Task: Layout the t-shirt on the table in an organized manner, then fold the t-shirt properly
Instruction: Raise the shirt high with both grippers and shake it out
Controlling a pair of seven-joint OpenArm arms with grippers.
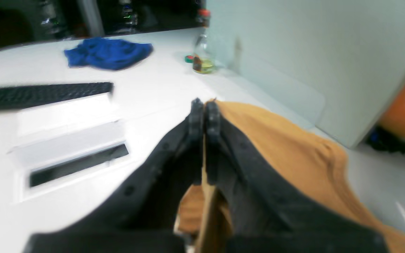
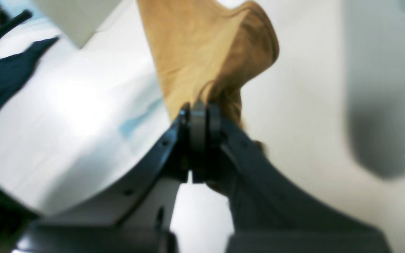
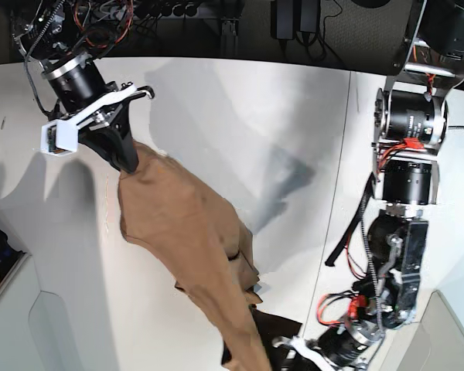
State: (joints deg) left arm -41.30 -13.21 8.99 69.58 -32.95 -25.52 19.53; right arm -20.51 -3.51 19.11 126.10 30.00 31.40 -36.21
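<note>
You have the t-shirt [image 3: 189, 232] held up between your two arms, so it hangs above the table [image 3: 294, 116] and is not lying on it yet. Your right gripper [image 2: 198, 107] is pinched tight on one bunched edge of the shirt, up near the far left corner of the table in the base view. Your left gripper [image 1: 204, 105] is pinched tight on another edge, low down at the near edge of the table. The cloth runs in a long slanted band from one gripper to the other, and a loose flap sags in the middle. Here is what could go wrong, I think. If you pull the two arms too far apart, the thin edge could slip out of one gripper, and the shirt would drop in a heap. If you lower it while it is twisted, it could land with folds under it, and then it would not lie neat. The loose flap could also tuck under when it touches the table. The pictures are blurry, so I cannot tell which part of the shirt each gripper has. As for things that hold other things, there is a small bottle [image 1: 202, 52] far off in the left wrist view with a little yellow liquid in it.
</note>
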